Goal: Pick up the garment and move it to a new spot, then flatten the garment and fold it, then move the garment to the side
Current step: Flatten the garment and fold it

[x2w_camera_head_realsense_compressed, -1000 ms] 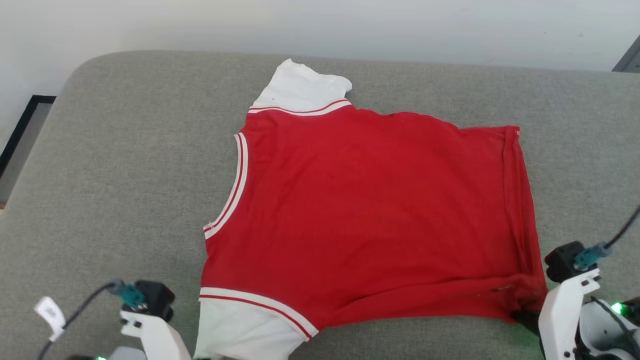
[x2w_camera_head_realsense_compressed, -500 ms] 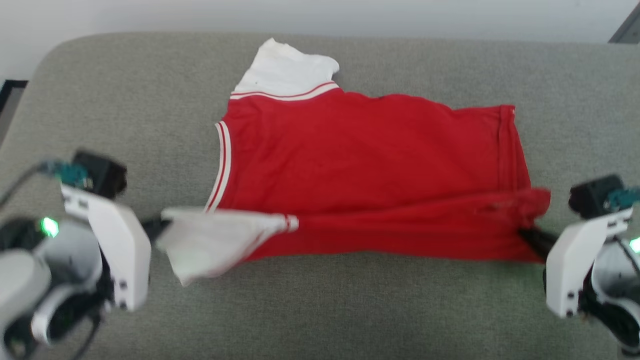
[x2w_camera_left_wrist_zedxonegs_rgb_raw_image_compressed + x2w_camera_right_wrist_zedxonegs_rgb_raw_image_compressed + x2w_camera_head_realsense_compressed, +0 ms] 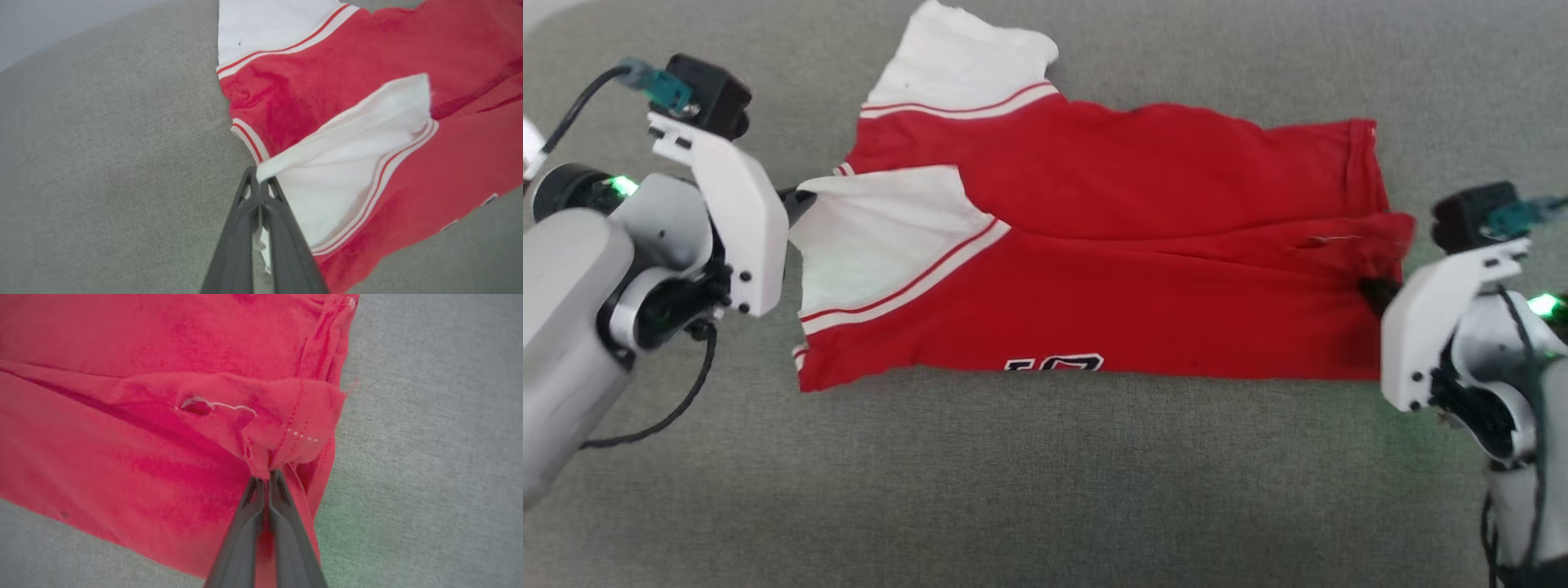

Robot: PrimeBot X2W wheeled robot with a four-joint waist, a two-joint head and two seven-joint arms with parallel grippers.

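- The garment (image 3: 1111, 269) is laid mid-frame on the grey cushion (image 3: 1013, 490), with its lower edge doubled upward.
- The left gripper (image 3: 256, 176) is clamped shut on its white corner, and the right gripper (image 3: 269, 473) on its red hem corner.
- First fold looks half done; letting go, more folding and the side move are left.

Cannot read lettering (image 3: 1054, 362) on garment (image 3: 1176, 302): rest tucked under near fold. Cannot see far sleeve (image 3: 956, 57) tip, cut by head view's top edge.
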